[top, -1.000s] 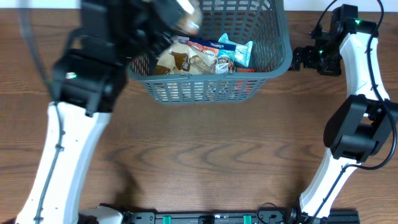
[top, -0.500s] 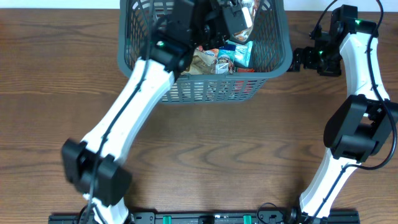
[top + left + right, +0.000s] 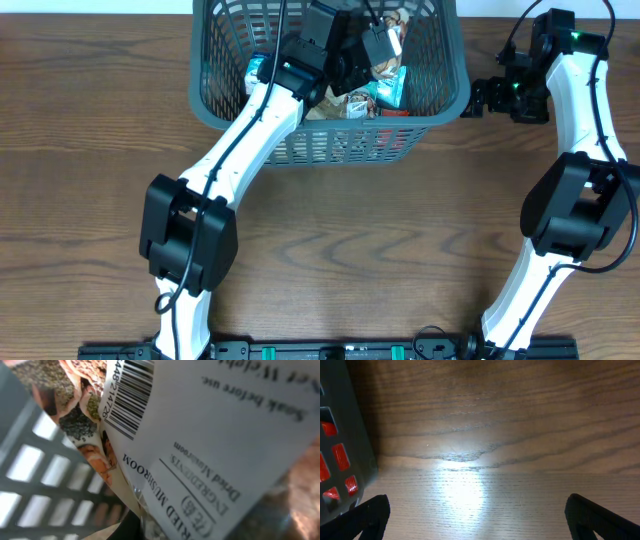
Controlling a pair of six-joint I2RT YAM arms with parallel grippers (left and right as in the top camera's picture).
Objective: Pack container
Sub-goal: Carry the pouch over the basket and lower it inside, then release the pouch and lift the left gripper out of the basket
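placing step: left claw [image 3: 375, 45] looks clenched on a dried mushroom packet [image 3: 210, 435] inside the container [image 3: 330, 150] at far edge of the table [image 3: 350, 250], right claw [image 3: 477, 510] released just beside its right wall, next calls for letting go over the snack pile [image 3: 350, 102].

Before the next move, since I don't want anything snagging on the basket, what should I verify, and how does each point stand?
1. The left gripper is over the inside of the container: ok.
2. The left gripper has a hold on the dried mushroom packet: ok.
3. The right gripper is open and empty: ok.
4. The right gripper is apart from the container wall: cannot tell; they are very close.
5. The container stands upright on the table: ok.
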